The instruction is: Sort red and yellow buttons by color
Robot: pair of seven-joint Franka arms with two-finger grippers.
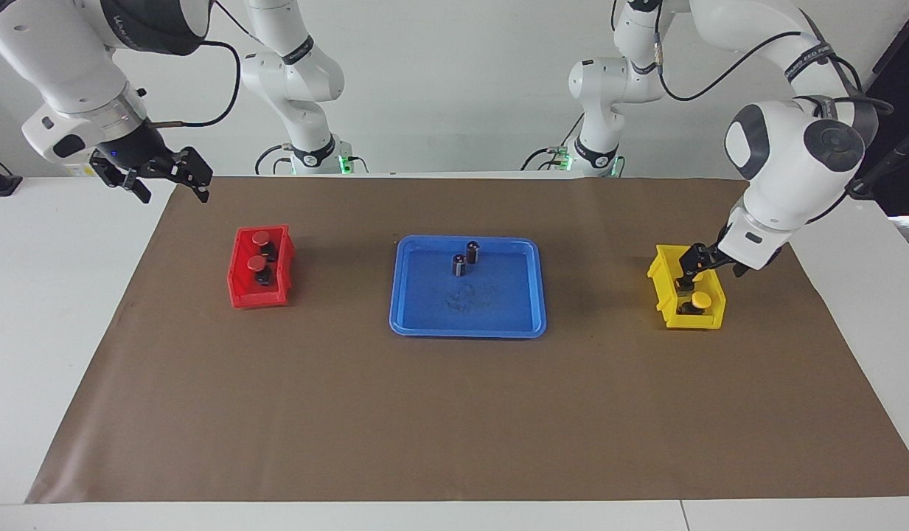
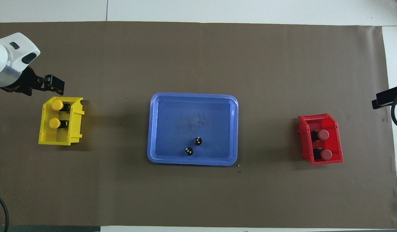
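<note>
Two yellow buttons [image 2: 57, 105] [image 2: 54, 122] lie in the yellow bin [image 2: 76, 125] at the left arm's end of the table; in the facing view only one yellow button [image 1: 699, 300] shows clearly. Just above that bin [image 1: 664, 291] hangs my left gripper [image 1: 716, 267] [image 2: 40, 88], open and holding nothing. Two red buttons [image 1: 260, 237] [image 1: 256, 262] sit in the red bin [image 1: 237, 295] at the right arm's end, also seen from overhead [image 2: 323, 134] [image 2: 326, 154]. My right gripper [image 1: 170, 184] waits open in the air past the red bin, over the mat's edge.
A blue tray [image 1: 469, 321] [image 2: 192, 109] lies mid-table with two dark cylinders [image 1: 472, 252] [image 1: 459, 265] standing in its part nearer the robots. A brown mat covers the table. From overhead only a tip of the right gripper [image 2: 386, 97] shows.
</note>
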